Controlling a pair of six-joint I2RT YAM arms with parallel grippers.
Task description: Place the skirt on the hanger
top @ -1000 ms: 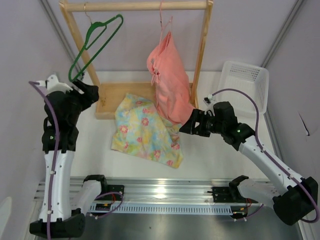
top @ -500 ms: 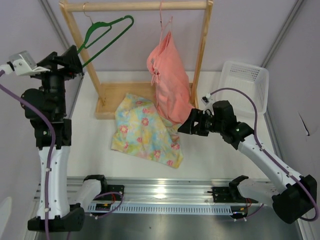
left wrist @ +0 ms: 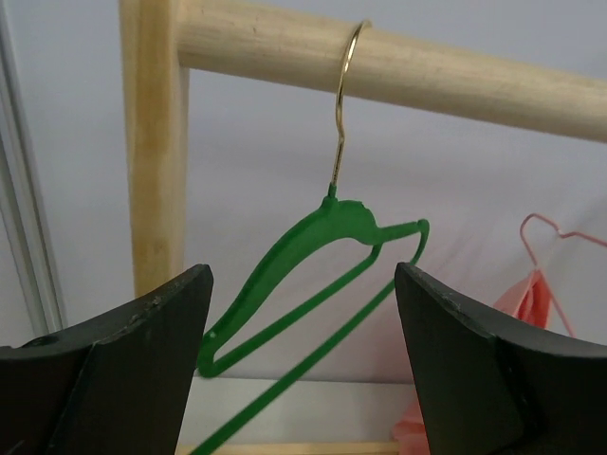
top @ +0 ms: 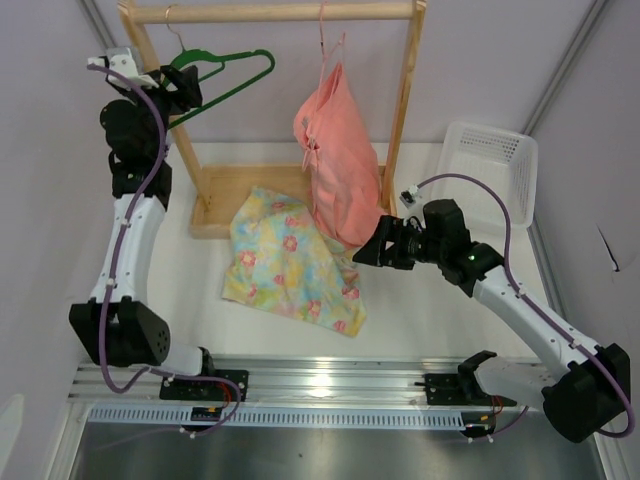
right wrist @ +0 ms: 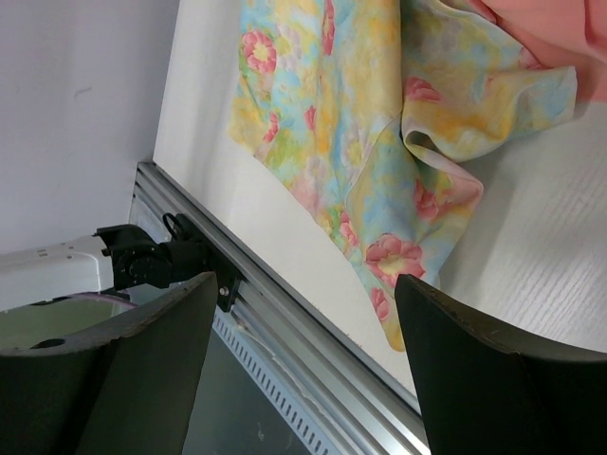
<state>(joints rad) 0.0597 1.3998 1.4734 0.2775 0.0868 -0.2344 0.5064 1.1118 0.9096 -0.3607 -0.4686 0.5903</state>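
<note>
The floral skirt (top: 290, 262) lies crumpled on the white table in front of the wooden rack; the right wrist view shows its near corner (right wrist: 379, 171). The dark green hanger (top: 228, 75) hangs by a gold hook from the rack's top rail at the left, swung up to the right. It also shows in the left wrist view (left wrist: 313, 275), ahead of the jaws. My left gripper (top: 186, 88) is open, raised beside the hanger's left end, not closed on it. My right gripper (top: 368, 250) is open and empty above the skirt's right edge.
A wooden rack (top: 405, 95) stands at the back. A salmon-pink garment (top: 335, 165) hangs from it on a thin pink wire hanger (left wrist: 550, 232), draping onto the skirt. A white basket (top: 490, 175) stands at the back right. A metal rail (top: 320, 385) runs along the near edge.
My left arm has risen and moved forward to the hanger's left end. The hanger has swung further up and right. My right gripper has edged slightly left.
</note>
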